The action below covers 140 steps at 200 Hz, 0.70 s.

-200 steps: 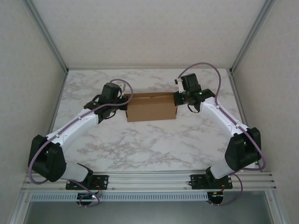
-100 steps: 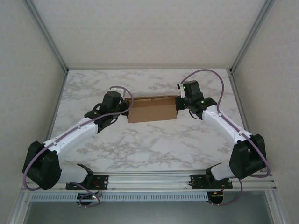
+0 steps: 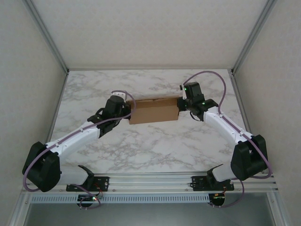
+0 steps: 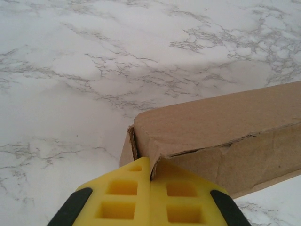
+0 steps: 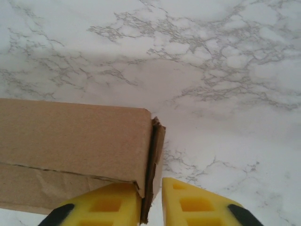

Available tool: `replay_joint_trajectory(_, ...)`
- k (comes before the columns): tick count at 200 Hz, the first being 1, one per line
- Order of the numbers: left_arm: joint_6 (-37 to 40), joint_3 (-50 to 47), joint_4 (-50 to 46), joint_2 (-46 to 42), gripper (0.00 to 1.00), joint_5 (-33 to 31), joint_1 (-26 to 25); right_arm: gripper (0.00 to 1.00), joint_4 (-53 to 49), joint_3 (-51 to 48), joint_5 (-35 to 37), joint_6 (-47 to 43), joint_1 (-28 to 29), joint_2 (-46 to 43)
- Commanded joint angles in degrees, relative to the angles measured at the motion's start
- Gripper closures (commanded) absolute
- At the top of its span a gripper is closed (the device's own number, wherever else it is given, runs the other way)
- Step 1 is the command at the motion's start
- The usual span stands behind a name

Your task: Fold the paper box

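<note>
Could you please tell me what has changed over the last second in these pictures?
The paper box looks much the same as a second ago. The left claw, pinching the box's left end, has come slightly nearer; the right claw at the other end barely moved. The box kept its place on the table.

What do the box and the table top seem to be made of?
The paper box: matte brown cardboard, by its creases and ragged edges. The table: smooth white top with grey veins, marble or a printed imitation; I cannot tell.
</note>
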Motion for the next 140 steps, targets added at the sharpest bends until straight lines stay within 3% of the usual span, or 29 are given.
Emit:
replay_joint_trajectory(1, -0.63, -3.10, -8.44, 2.25, 1.00, 1.94, -2.24, 0.72, -4.92, 0.12, -0.77, 1.44, 0.30, -0.33)
replay_joint_trajectory(40, 0.23, -2.54, -8.85, 2.96, 1.00, 1.06, -3.03, 0.51, -4.83, 0.29, -4.24, 0.88, 0.28, -6.11)
replay_joint_trajectory(88, 1.39, -0.77, -10.11, 3.96, 1.00, -0.32, -4.24, 0.44, -0.87, -1.24, -14.13, 0.65, 0.27, -14.43)
replay_joint_trajectory(110, 2.19, -0.72, -10.61, 4.44, 1.00, -1.10, -4.55, 0.48, 0.10, 0.89, -13.56, 4.41, -0.62, -14.19)
replay_joint_trajectory(140, 2.63, -1.20, -10.69, 4.34, 1.00, -1.94, -4.82, 0.76, -4.13, 9.55, -15.37, 11.46, -2.89, -5.93)
